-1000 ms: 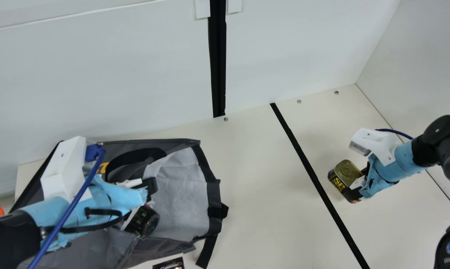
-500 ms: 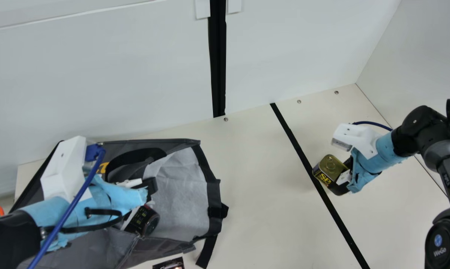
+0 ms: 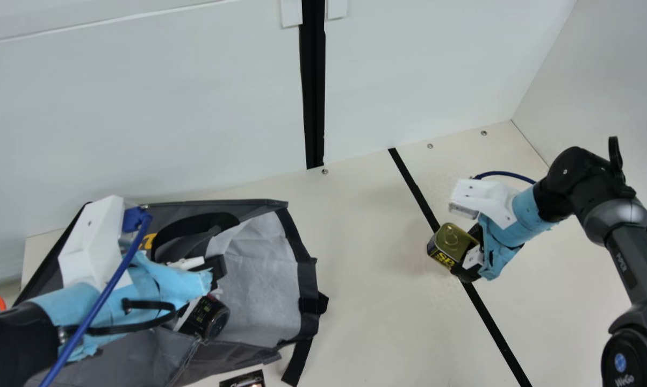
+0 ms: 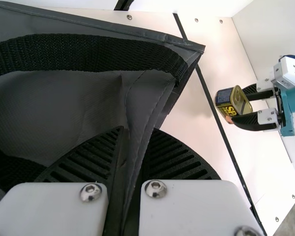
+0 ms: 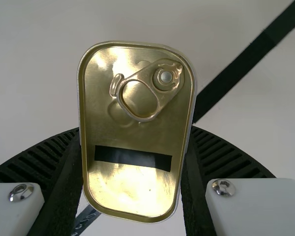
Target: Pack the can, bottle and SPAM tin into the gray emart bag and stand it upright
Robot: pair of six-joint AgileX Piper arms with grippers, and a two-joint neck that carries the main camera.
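Leftward across the tabletop (image 3: 366, 274) in the main view, the right claw (image 3: 469, 252) and the SPAM tin (image 3: 452, 239) have moved nearer the gray bag (image 3: 259, 263); the tin was to the right of the black strip (image 3: 487, 317) and now appears across it. The right claw grips the tin by its two sides, its lid and pull ring turned toward the wrist camera; whether the tin's base touches the surface cannot be told. A broad stretch of cream surface lies between the tin and the bag's mouth edge, and more runs from the tin back to the rear wall (image 3: 409, 70). The left claw (image 3: 217, 269) has stayed at the bag's opening, pressed onto a fold of gray fabric, as the left wrist view shows. The bag lies on its side, its mouth facing the right arm, its pale lining exposed and a black strap (image 3: 298, 360) trailing onto the tabletop. Just inside the lower edge of the mouth, close to the left claw, rests a dark round-ended container (image 3: 208, 317); can or bottle is unclear.
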